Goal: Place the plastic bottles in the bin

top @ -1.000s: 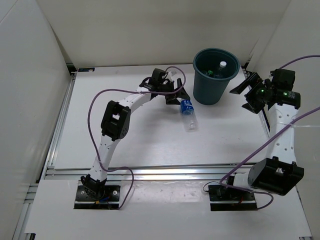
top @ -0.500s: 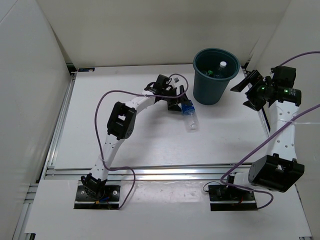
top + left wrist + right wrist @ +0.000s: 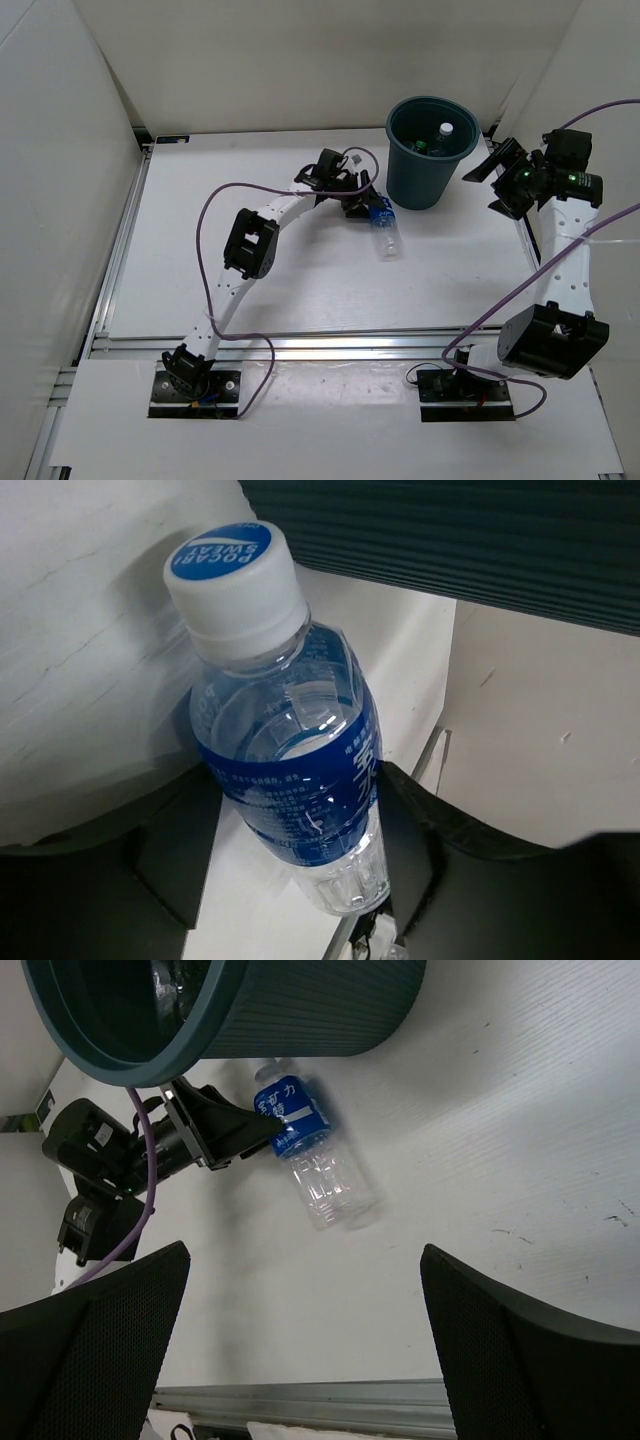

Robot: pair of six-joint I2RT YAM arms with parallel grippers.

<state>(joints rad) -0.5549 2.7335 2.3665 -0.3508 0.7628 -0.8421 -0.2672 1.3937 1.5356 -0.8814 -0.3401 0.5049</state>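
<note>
Blue-label bottle [image 3: 385, 228] [image 3: 290, 770] [image 3: 310, 1150]: clear plastic, white cap with a blue top, on its side on the white table [image 3: 300, 280]. Cap end toward the bin, clear base end pointing away from it. Near the foot of the bin; touching or not, cannot tell.

Bin [image 3: 420, 180] [image 3: 300, 1000] [image 3: 450, 530]: dark teal-grey, ribbed wall, upright at the far side of the table. Inside, seen from above: a white-capped bottle [image 3: 445, 129] and a green bottle [image 3: 420, 147], both partly hidden by the rim.

Left gripper [image 3: 362, 203] [image 3: 295, 850]: low at the table, jaws spread to either side of the label section. Strip of table visible between one finger and the bottle in the wrist view; other finger just beside the label, contact not clear. No firm pinch seen.

Right gripper [image 3: 490, 190] [image 3: 303, 1255]: raised to the right of the bin, well apart from the lying bottle, fingers wide apart, nothing between them. Wrist view angled down at the bin's rim, the bottle and the left gripper.
</note>
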